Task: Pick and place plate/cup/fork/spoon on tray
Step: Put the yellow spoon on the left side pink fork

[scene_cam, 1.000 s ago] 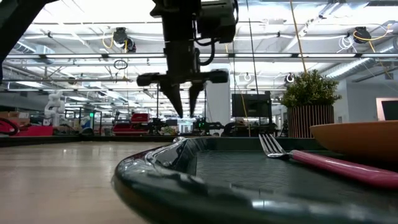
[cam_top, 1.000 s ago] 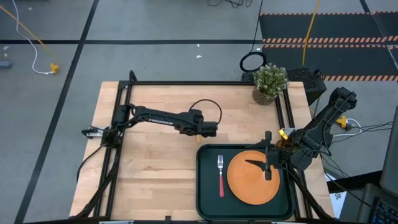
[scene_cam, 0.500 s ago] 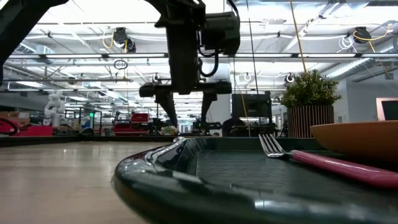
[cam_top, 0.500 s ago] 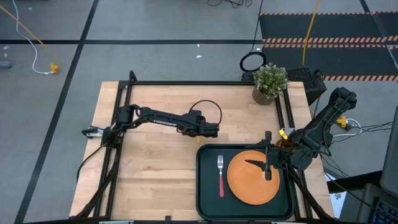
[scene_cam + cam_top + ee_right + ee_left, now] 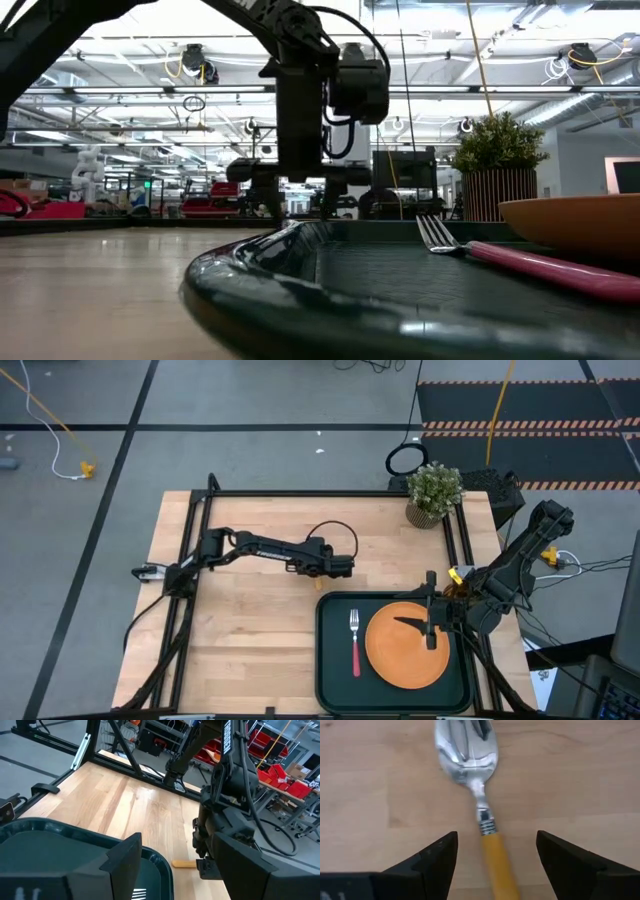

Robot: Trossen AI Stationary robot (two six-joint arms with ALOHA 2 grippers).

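Note:
The spoon (image 5: 479, 790), silver bowl and orange-yellow handle, lies flat on the wooden table just beyond the tray's far left corner. My left gripper (image 5: 495, 840) stands low over it, open, one finger on either side of the handle without touching. The dark tray (image 5: 324, 660) at the near right holds the orange plate (image 5: 405, 658) and the pink-handled fork (image 5: 354, 642). My right gripper (image 5: 430, 628) hangs open over the plate's right part, holding nothing. The cup is hidden.
A potted green plant (image 5: 433, 490) stands at the table's far right corner. Black frame rails (image 5: 300, 493) run along the far, left and right edges. Bare wood (image 5: 250, 640) lies left of the tray.
My left gripper has opened wide and come down toward the table over the spoon, shifting slightly toward the table's right edge. The spoon, tray, plate and fork have stayed where they were.

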